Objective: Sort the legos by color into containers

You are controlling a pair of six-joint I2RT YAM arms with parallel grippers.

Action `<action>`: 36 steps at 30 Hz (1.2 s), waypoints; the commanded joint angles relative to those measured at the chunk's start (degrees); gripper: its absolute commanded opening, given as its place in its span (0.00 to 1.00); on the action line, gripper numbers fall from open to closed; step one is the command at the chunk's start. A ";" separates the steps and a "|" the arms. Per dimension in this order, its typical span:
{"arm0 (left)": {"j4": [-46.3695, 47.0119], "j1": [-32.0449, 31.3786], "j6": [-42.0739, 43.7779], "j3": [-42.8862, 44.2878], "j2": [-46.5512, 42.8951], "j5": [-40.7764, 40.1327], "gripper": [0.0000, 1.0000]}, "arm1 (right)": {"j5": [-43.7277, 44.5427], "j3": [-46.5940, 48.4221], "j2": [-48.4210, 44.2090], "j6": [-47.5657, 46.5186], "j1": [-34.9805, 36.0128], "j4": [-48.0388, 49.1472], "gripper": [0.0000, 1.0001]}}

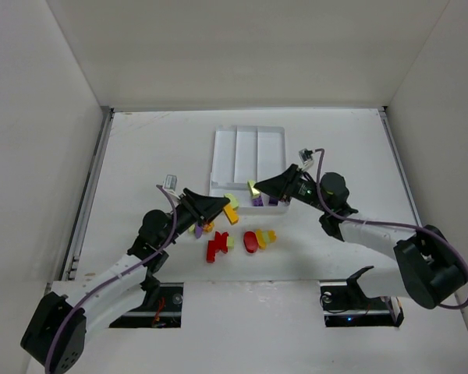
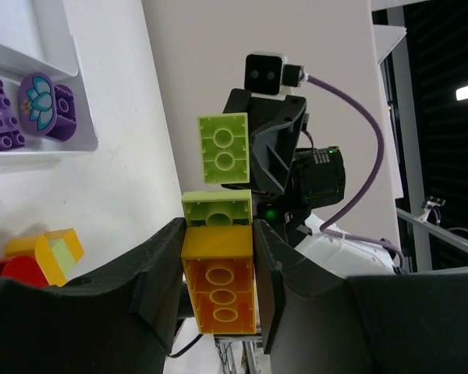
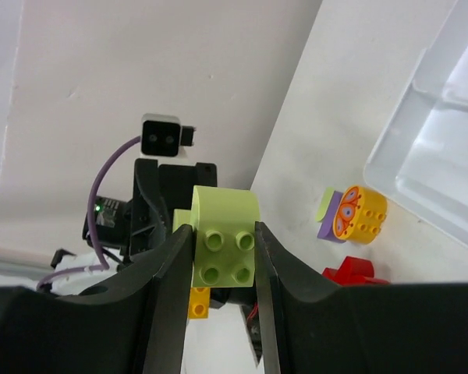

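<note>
My left gripper [image 1: 225, 206] is shut on a yellow-orange brick [image 2: 218, 284] that has a light green brick [image 2: 216, 209] stuck on its far end. My right gripper [image 1: 256, 189] is shut on a light green brick [image 3: 224, 245]. It faces the left gripper just in front of the white tray [image 1: 218, 148], and both bricks are held above the table. Two purple legos [image 2: 4, 125] lie in the tray's near crosswise section. The long sections look empty. Loose red [image 1: 216, 248], red oval [image 1: 251, 241], yellow [image 1: 265, 236] and purple [image 1: 197, 230] legos lie on the table below the grippers.
White walls enclose the table on three sides. The right arm's purple cable [image 1: 321, 167] loops above its wrist. A yellow round lego on a purple one [image 3: 359, 214] and a red lego [image 3: 351, 270] lie near the tray's corner [image 3: 390, 167].
</note>
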 commanded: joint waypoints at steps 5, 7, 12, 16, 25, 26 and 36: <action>0.37 5.85 2.16 3.84 -2.68 -1.28 0.13 | 5.79 3.98 1.59 -9.60 -1.02 -9.68 0.35; 0.98 5.94 3.13 5.33 -1.18 -2.77 0.13 | 9.65 7.22 3.08 -13.90 -0.76 -16.00 0.35; -1.47 6.56 7.26 7.62 1.37 -3.31 0.13 | 17.66 16.18 8.35 -22.08 0.21 -27.80 0.35; -3.41 9.19 9.28 6.57 1.11 -4.19 0.13 | 18.55 24.79 16.25 -23.59 1.70 -31.58 0.35; -1.48 15.61 8.67 1.47 1.81 -0.59 0.15 | 21.62 46.95 35.06 -22.80 5.13 -39.49 0.37; -0.69 16.05 8.32 1.21 2.07 0.11 0.15 | 21.89 48.70 36.47 -22.62 5.13 -40.19 0.37; 3.70 16.32 7.79 1.29 5.59 2.49 0.15 | 22.34 57.87 41.86 -22.62 4.43 -44.60 0.73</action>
